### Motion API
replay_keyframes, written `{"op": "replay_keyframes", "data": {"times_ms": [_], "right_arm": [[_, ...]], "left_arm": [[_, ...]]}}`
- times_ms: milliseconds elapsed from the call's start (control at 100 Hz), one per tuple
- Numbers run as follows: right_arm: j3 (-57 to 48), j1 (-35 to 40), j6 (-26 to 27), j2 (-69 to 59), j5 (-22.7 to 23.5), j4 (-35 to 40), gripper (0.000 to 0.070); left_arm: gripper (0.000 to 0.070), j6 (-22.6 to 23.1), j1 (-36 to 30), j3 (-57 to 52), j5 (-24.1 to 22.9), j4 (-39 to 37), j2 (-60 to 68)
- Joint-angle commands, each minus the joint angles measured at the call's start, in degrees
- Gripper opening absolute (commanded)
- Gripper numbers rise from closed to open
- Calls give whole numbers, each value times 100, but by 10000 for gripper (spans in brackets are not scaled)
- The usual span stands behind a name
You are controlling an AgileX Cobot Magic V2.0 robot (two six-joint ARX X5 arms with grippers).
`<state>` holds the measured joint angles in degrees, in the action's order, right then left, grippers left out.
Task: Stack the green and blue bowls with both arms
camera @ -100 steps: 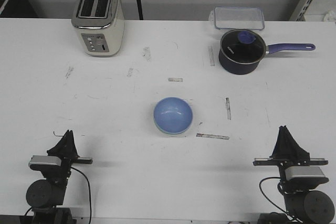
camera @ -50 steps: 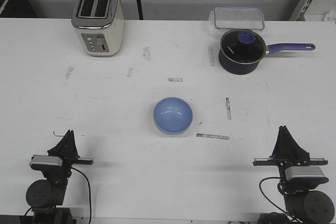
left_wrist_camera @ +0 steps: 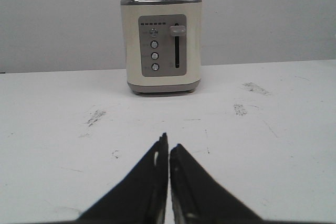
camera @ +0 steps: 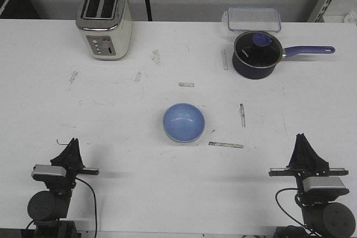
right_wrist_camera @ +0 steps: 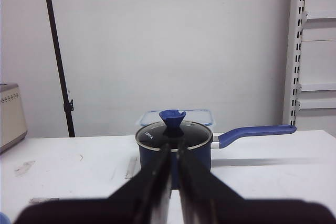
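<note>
The light blue bowl [camera: 183, 121] sits upright at the middle of the table. A thin pale green rim [camera: 168, 135] shows along its near left edge, as of the green bowl under it; the rest of that bowl is hidden. My left gripper [camera: 72, 142] rests at the near left of the table, shut and empty, its fingers [left_wrist_camera: 157, 182] pointing at the toaster. My right gripper [camera: 302, 136] rests at the near right, shut and empty, its fingers [right_wrist_camera: 197, 182] pointing at the saucepan. Both grippers are far from the bowls.
A cream toaster [camera: 105, 19] stands at the far left and also shows in the left wrist view [left_wrist_camera: 161, 43]. A dark navy saucepan [camera: 256, 53] with glass lid and purple handle stands at the far right. A clear lidded box [camera: 253, 19] lies behind it. Tape marks dot the table.
</note>
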<state>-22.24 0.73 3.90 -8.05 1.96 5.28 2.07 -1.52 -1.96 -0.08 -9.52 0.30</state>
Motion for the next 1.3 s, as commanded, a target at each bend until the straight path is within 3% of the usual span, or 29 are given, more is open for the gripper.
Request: {"op": "replay_keyframes", "data": {"times_ms": [0,750,1290], "right_arm": [[-24,7,59,15,7,-66,12],[26,2,28,133,-48,120,12],[1593,7,-59,798,-44,-83,12]], "left_arm": [[1,46,11,127,7,-85,-11],[1,46,11,127,7,-85,-11],[1,44,11,127,7,-83,-11]]}}
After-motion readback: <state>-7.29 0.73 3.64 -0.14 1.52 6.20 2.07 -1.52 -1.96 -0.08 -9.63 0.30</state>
